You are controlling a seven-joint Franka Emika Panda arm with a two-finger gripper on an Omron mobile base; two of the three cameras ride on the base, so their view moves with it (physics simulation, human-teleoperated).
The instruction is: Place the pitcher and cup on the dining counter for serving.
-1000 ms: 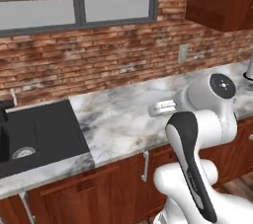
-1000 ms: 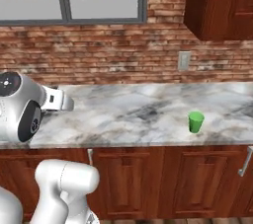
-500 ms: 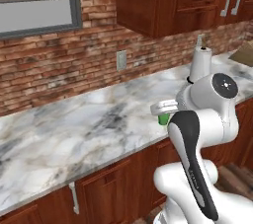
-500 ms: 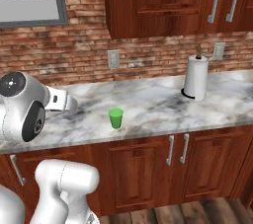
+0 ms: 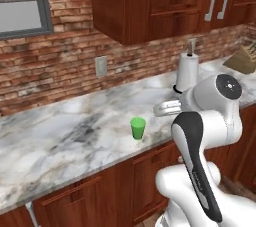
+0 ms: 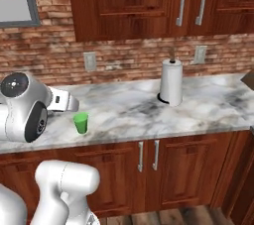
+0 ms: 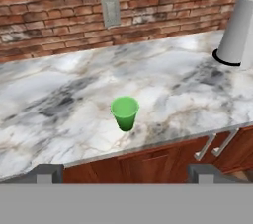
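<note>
The cup is a small bright green tumbler standing upright on the marble worktop, close to its front edge. It also stands straight ahead of my hand. My gripper hovers in front of the worktop edge, aimed at the cup from a short distance. It is open, with nothing between its fingertips. The pitcher and the dining counter are out of view.
A white paper towel roll stands on the worktop to the right of the cup. A wall outlet sits in the brick wall behind. Dark wood cabinets hang above, and a brown block stands at the far right.
The whole picture has shifted: the base has driven right along the worktop. The sink has left the views and the cup now lies close in front of the arm. The gripper stays open.
</note>
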